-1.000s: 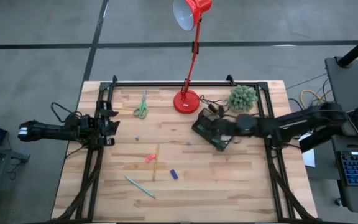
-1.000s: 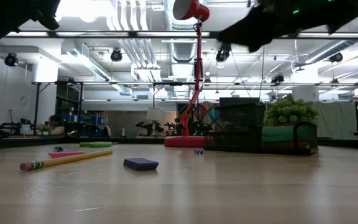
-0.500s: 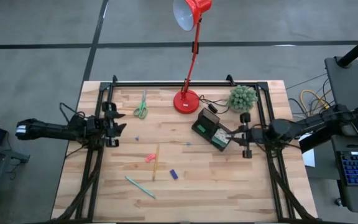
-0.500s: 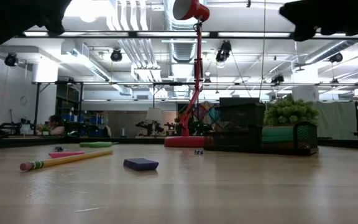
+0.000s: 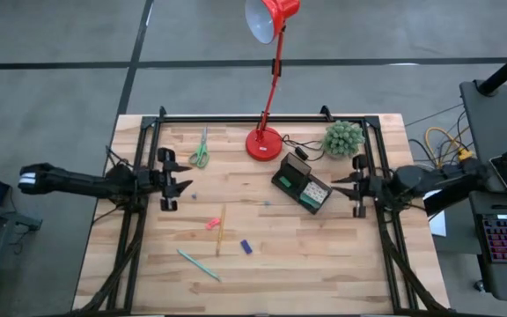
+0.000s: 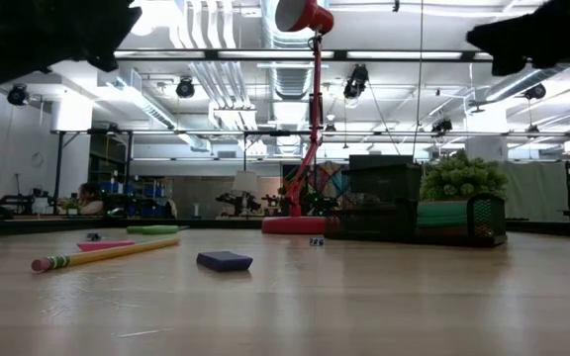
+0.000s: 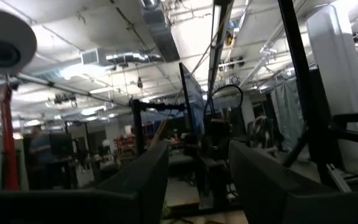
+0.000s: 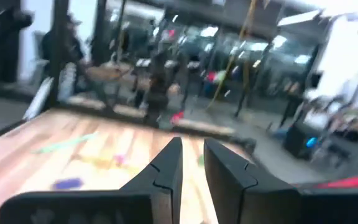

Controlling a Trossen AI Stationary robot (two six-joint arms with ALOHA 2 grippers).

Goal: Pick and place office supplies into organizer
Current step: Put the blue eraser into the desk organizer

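Observation:
The black organizer (image 5: 302, 187) lies slanted on the wooden table, right of centre, with something green in it. Loose on the table are green-handled scissors (image 5: 201, 151), a pink pad (image 5: 212, 224), a yellow pencil (image 5: 221, 231), a blue piece (image 5: 246, 247) and a teal pen (image 5: 198, 263). My right gripper (image 5: 343, 187) hovers at the table's right edge, just right of the organizer, pointing level at it. Its fingers (image 8: 166, 165) stand a narrow gap apart with nothing between them. My left gripper (image 5: 176, 179) hovers open at the left edge, tipped upward and empty (image 7: 197, 180).
A red desk lamp stands with its base (image 5: 264, 143) at the far middle, its cable trailing toward the organizer. A green ball-shaped plant (image 5: 343, 138) sits at the far right. Black frame rails (image 5: 139, 220) run along the left, right and far edges. A person shows in the room behind.
My right gripper has drawn back from over the organizer toward the table's right edge, tipping up to level. The organizer has stayed where it was. My left gripper has shifted a little inward from the left edge, toward the table's middle.

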